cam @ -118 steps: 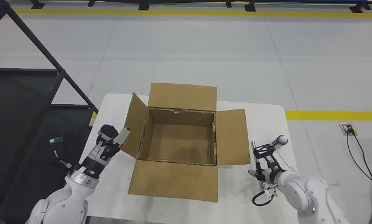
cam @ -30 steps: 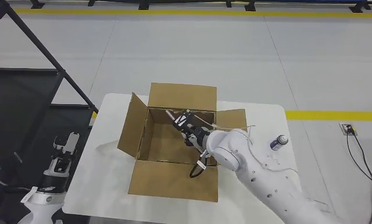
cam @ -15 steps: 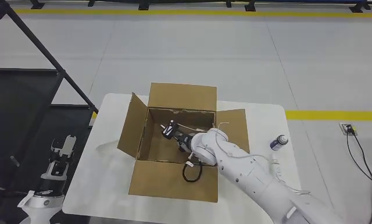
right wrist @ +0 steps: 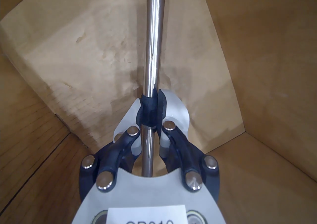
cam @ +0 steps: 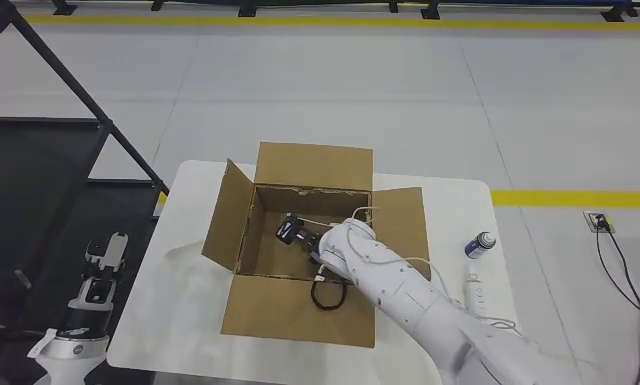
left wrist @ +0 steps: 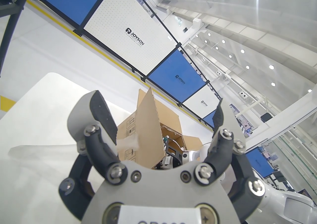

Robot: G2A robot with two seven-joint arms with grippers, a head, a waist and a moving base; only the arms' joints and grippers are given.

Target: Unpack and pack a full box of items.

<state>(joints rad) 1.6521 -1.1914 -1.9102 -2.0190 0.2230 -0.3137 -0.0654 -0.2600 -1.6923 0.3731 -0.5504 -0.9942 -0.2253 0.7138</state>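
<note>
An open cardboard box (cam: 300,310) stands in the middle of the white tabletop (cam: 190,285) with all four flaps folded outward. The right arm (cam: 385,275) bends over the near right corner of the box and reaches down inside it. Its jaws are closed on a shiny metal rod (right wrist: 153,24), gripping it partway along so that the long end sticks out ahead toward the brown floor of the box (right wrist: 81,44); whether the tip touches the cardboard cannot be told. The left arm (cam: 88,293) is off the left edge of the tabletop, well apart from the box, its jaws spread wide and holding nothing, pointing toward the box's left flap (left wrist: 148,126). A small dark can (cam: 479,244) stands upright on the tabletop to the right of the box, clear of the right flap.
</note>
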